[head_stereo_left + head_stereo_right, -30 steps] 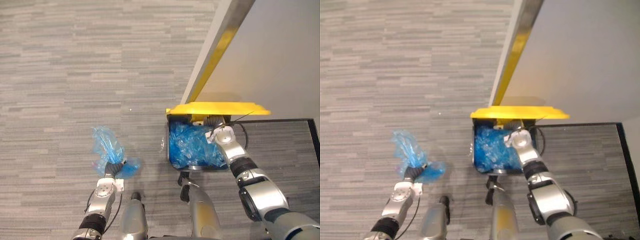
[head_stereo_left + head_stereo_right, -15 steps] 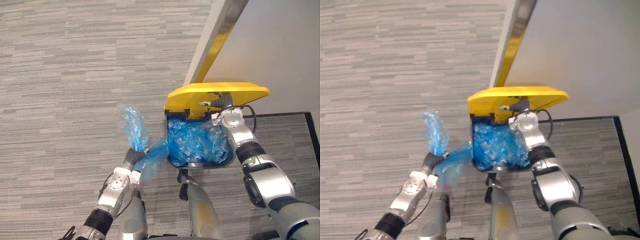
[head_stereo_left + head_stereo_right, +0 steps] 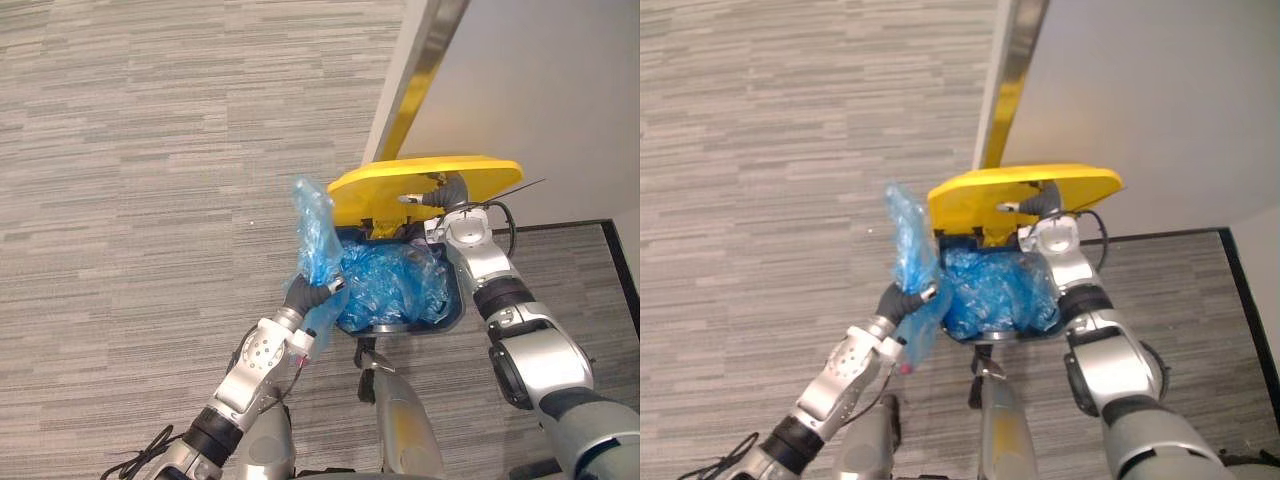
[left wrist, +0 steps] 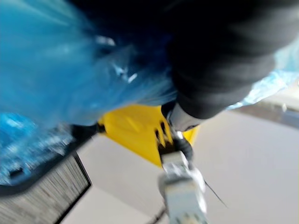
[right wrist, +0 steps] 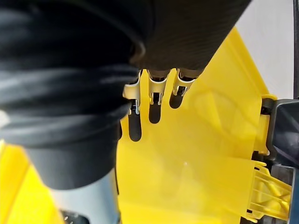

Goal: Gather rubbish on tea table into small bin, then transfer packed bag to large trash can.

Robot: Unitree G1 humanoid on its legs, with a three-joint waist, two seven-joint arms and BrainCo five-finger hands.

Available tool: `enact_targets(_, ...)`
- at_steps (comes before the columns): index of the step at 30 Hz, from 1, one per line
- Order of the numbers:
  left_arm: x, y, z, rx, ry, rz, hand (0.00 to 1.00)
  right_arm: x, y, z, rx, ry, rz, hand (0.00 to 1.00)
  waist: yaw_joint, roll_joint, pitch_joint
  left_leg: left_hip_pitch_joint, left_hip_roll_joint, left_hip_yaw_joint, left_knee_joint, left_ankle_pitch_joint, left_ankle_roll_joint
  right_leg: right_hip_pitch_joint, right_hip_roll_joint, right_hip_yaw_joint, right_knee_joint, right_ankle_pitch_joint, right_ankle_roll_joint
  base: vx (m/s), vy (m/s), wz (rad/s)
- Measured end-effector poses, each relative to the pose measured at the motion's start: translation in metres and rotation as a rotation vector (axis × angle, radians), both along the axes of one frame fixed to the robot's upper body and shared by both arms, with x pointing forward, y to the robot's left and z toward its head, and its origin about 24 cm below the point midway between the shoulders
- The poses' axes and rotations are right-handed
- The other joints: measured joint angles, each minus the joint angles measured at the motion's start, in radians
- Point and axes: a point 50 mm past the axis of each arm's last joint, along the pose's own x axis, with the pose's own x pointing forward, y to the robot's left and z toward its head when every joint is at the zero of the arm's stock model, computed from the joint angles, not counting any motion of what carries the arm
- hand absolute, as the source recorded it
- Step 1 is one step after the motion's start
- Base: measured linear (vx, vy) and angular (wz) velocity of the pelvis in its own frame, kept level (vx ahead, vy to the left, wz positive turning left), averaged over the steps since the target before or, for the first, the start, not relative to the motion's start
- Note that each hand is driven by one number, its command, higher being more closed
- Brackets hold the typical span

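Evidently the last step is in hand: the left hand [image 3: 303,294], fingers curled round the neck of the blue bag [image 3: 315,235], holds it at the nine o'clock rim of the trash can [image 3: 440,325]. The right hand [image 3: 446,193] props the yellow lid [image 3: 430,178] up at twelve o'clock with straight fingers [image 5: 156,88] pressed flat against it. Next, the bag likely needs carrying over the opening and letting go.

My right hand [image 5: 159,77] lays its fingers [image 5: 133,100] straight and flat against the yellow lid [image 5: 196,140], dark tips touching it and curling round nothing. Beside the lid's ribbed hinge [image 5: 266,193] I see the dark edge of the large trash can [image 5: 282,133], and pale wall [image 5: 268,42] beyond the lid's rim
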Motion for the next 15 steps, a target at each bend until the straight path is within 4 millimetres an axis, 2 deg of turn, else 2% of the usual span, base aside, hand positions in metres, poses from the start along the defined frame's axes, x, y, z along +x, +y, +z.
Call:
enact_targets(3,0.003,-0.011,0.011,-0.01,-0.045,-0.015,1.0,0.001,0.002,0.002,-0.006,0.003,0.006,0.0,-0.003,0.0,0.0,0.001,-0.002,0.007,-0.001,0.0,0.0,-0.004,0.001,0.007,0.0,0.003,-0.004,0.0,-0.024,-0.06)
enact_targets(9,0.009,-0.017,0.024,0.024,-0.121,0.016,1.0,0.002,0.011,0.011,-0.026,-0.028,0.042,0.0,-0.013,-0.004,0.011,-0.007,-0.008,0.021,-0.001,0.0,0.001,-0.017,0.002,0.024,-0.015,0.02,0.003,-0.01,-0.037,-0.08)
enact_targets(15,0.036,-0.017,0.032,0.152,-0.181,0.071,1.0,0.001,0.017,0.032,-0.029,-0.109,0.073,0.0,-0.038,-0.017,0.039,-0.063,-0.003,0.018,0.033,-0.005,0.002,-0.039,0.003,0.019,-0.044,0.042,0.007,0.0,-0.047,0.02)
